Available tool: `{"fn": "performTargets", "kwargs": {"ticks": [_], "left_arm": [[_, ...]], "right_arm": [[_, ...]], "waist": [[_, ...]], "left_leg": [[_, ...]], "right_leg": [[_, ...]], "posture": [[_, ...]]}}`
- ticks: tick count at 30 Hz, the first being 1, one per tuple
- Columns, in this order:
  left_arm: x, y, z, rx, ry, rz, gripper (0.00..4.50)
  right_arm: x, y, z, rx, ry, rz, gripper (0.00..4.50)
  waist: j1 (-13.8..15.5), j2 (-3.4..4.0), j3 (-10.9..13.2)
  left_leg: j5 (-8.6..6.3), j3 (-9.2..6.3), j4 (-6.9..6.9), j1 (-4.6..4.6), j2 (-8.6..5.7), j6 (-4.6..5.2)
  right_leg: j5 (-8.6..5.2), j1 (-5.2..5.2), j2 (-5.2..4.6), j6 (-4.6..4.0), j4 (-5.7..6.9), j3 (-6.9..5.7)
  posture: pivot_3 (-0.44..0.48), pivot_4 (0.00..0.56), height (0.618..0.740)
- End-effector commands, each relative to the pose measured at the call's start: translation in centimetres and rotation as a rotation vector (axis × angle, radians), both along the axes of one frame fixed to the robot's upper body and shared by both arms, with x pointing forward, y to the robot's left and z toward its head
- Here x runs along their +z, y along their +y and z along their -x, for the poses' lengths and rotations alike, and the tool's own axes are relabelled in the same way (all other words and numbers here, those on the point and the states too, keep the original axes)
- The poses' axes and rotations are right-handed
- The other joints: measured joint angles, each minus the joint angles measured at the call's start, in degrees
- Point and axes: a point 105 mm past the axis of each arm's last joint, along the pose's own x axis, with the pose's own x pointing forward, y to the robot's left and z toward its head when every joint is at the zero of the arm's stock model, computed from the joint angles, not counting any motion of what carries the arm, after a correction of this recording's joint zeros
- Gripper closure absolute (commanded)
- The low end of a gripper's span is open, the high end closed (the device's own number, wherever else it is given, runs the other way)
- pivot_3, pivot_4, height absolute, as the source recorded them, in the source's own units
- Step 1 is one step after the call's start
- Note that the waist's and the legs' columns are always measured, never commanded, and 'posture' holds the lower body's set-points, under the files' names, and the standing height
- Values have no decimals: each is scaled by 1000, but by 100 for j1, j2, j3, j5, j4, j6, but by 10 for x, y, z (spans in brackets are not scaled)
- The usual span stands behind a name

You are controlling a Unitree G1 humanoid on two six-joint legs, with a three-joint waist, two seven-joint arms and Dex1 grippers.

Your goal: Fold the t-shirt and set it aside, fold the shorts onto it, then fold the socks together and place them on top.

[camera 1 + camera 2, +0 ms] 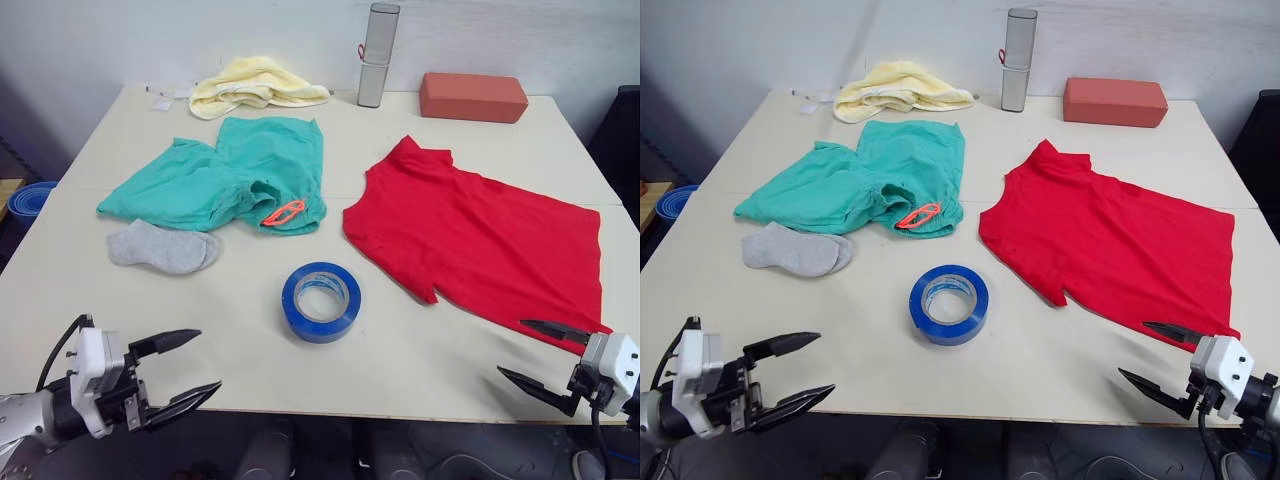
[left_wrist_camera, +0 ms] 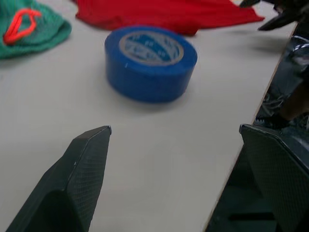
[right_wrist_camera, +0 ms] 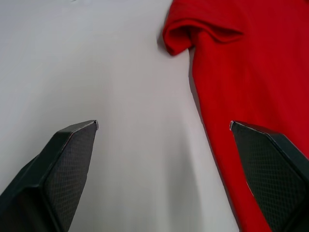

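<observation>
T-shirt (image 1: pixel 480 235) hem corner behind right gripper (image 1: pixel 543 353); socks (image 1: pixel 163 247) overlapping

text: none legible | labels: none | brands: none | numbers: 0 | signs: none

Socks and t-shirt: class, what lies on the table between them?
A blue tape roll lies between the socks and the t-shirt, in both eye views.

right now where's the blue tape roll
In the left eye view the blue tape roll lies flat on the table near its front middle, between the shorts and the t-shirt.
</observation>
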Motion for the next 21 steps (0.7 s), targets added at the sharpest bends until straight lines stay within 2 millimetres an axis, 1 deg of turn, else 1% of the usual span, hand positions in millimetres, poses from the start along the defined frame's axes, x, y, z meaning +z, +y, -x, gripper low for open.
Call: {"fn": "performTargets", "kwargs": {"ticks": [1,4,7,8,9,11,12,13,15,16,17,19,21], "left_arm": [[14,-14,-3,-16,-80,66,33],[15,-14,-4,-7,-81,84,33],[15,-13,-5,3,-89,88,33],[16,-12,-5,6,-91,90,33],[16,-11,-6,12,-97,90,33],[16,-7,-7,27,-104,77,33],[16,-5,-7,32,-104,75,33],[14,-2,-7,35,-101,68,33],[10,2,-6,39,-91,52,33],[9,4,-6,40,-89,40,33],[8,4,-6,39,-88,32,33],[5,8,-5,44,-81,13,33],[4,11,-5,49,-78,3,33]], "right_arm": [[10,-1,2,-16,-14,19,0],[16,19,-3,50,-29,-2,0],[31,48,-16,141,-63,-40,0],[35,55,-19,162,-70,-48,0],[45,75,-23,231,-79,-73,0],[61,119,-24,405,-67,-111,0],[65,131,-23,452,-57,-123,0],[69,148,-24,511,-43,-124,0],[71,174,-28,571,-16,-114,0],[69,185,-29,612,-3,-89,0],[68,191,-29,634,7,-71,0],[61,210,-34,679,44,-3,0],[55,224,-41,682,75,52,0]], "waist": [[-1,15,-9],[-28,24,-14],[-53,27,-16],[-56,27,-16],[-45,27,-17],[-34,28,-17],[-43,28,-17],[-30,27,-17],[-29,22,-19],[-19,17,-21],[-4,14,-21],[19,10,-22],[-24,9,-21]], "left_leg": [[0,1,0,-1,-1,1],[0,1,-1,0,-1,-1],[2,2,0,3,0,-4],[2,4,3,5,0,-4],[2,3,10,5,-1,-4],[2,1,12,4,-1,-4],[3,1,13,1,-1,-4],[4,-1,14,-1,0,-7],[3,-11,11,-1,0,-10],[3,-12,10,-8,0,-10],[3,-14,9,-10,0,-11],[3,-19,11,-20,-2,-10],[3,-16,13,-20,-3,-11]], "right_leg": [[0,-1,0,0,0,1],[0,-2,2,1,0,1],[0,-2,4,1,6,3],[0,-2,4,1,12,6],[0,-3,4,1,22,7],[0,-4,4,0,24,6],[-1,-9,4,0,26,7],[-1,-13,4,-1,29,5],[-5,-12,4,-8,28,-5],[-5,-17,4,-9,26,-7],[-6,-17,4,-9,21,-10],[-6,-17,2,-10,11,-17],[-6,-16,1,-10,6,-14]], "posture": [[0,150,740],[0,150,740],[0,150,740],[0,150,740],[0,150,740],[0,150,740],[0,150,740],[0,150,740],[0,150,740],[0,150,740],[0,150,740],[0,150,740],[0,150,740]]}}
